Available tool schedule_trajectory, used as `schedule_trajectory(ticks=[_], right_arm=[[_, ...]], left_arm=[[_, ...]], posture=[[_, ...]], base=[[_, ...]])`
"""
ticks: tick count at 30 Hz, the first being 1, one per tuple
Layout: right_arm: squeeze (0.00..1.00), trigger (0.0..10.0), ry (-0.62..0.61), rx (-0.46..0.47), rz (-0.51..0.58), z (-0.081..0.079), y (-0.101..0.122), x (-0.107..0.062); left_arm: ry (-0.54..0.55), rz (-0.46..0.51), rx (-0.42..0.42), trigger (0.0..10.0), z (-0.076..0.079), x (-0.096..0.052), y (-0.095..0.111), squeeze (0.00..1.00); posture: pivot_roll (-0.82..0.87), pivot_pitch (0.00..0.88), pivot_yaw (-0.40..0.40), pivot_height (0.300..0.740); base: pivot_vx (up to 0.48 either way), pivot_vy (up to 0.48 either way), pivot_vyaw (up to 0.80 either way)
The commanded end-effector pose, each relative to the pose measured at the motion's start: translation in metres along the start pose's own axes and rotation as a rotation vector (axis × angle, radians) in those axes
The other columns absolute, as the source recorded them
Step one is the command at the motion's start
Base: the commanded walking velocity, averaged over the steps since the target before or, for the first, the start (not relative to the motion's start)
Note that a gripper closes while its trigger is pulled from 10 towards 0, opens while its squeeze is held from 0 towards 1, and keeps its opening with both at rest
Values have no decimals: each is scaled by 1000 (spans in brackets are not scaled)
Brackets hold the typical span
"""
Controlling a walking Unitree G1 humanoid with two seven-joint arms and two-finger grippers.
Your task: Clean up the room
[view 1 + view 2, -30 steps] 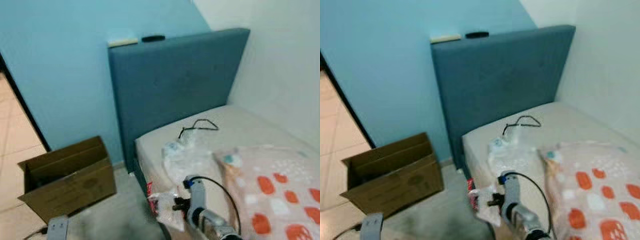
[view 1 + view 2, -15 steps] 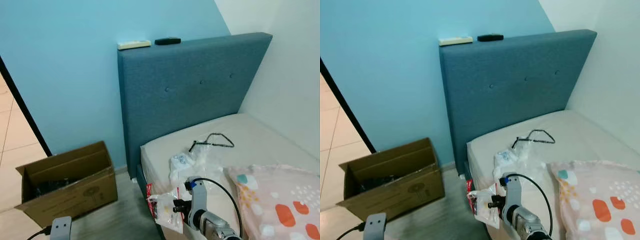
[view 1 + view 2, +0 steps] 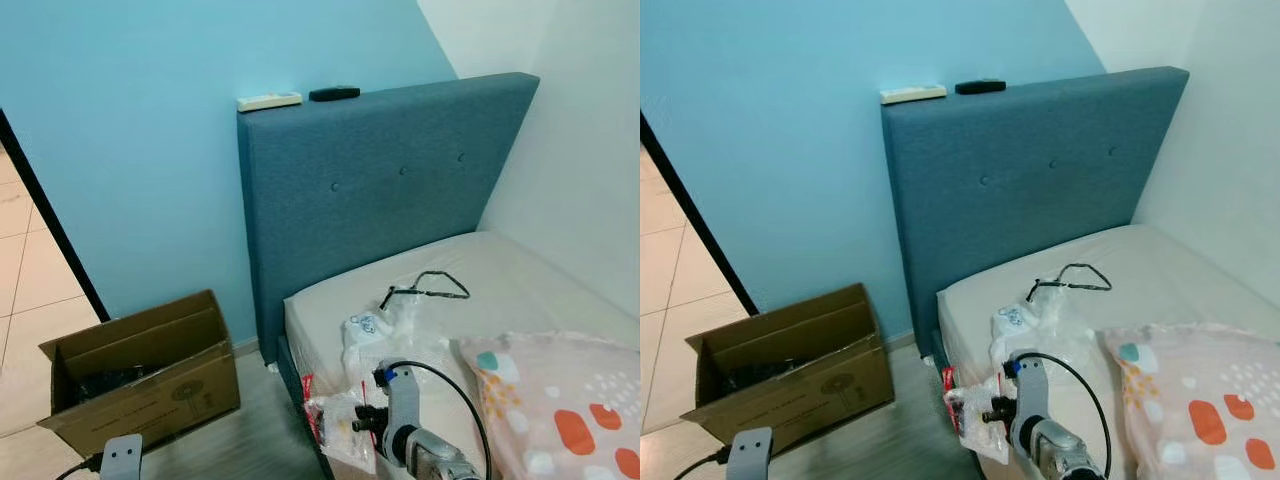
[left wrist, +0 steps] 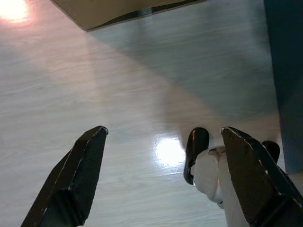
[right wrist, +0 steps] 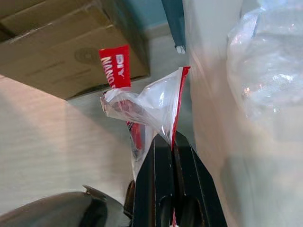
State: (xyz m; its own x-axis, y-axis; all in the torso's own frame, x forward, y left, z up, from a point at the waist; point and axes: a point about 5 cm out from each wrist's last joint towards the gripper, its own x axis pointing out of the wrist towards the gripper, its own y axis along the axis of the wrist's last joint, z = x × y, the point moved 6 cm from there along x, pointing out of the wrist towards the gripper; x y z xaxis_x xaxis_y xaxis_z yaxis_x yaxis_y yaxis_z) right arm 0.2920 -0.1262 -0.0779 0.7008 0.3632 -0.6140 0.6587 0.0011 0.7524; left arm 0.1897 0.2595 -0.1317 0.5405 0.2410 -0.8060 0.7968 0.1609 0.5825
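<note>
Right hand (image 5: pixel 171 142) pinches crinkly clear plastic bag (image 5: pixel 151 106).

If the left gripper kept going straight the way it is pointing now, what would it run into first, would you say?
Most likely the pale wood-look floor. The left gripper, fingers apart and holding nothing, points down at it. The cardboard box lies further ahead, though depth is hard to judge.
</note>
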Motion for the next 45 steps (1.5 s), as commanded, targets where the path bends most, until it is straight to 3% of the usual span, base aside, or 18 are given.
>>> schedule_trajectory(ticks=[1, 23, 32, 45], right_arm=[[0, 10000, 17, -45, -12, -4, -4, 0], [0, 10000, 74, -80, -32, -16, -9, 1], [0, 10000, 86, -95, -25, -18, -5, 3], [0, 10000, 62, -130, 2, -16, 10, 6]], left_arm=[[3, -32, 11, 10000, -1, -1, -10, 0], [7, -45, 16, 10000, -3, -3, -16, 0], [-5, -31, 17, 10000, 7, 0, -7, 0], [0, -35, 17, 10000, 6, -1, -10, 0]], posture=[[52, 0, -35, 740], [46, 0, -43, 740], [47, 0, -44, 740], [46, 0, -40, 740]], base=[[0, 0, 725], [0, 0, 729], [0, 0, 727], [0, 0, 672]])
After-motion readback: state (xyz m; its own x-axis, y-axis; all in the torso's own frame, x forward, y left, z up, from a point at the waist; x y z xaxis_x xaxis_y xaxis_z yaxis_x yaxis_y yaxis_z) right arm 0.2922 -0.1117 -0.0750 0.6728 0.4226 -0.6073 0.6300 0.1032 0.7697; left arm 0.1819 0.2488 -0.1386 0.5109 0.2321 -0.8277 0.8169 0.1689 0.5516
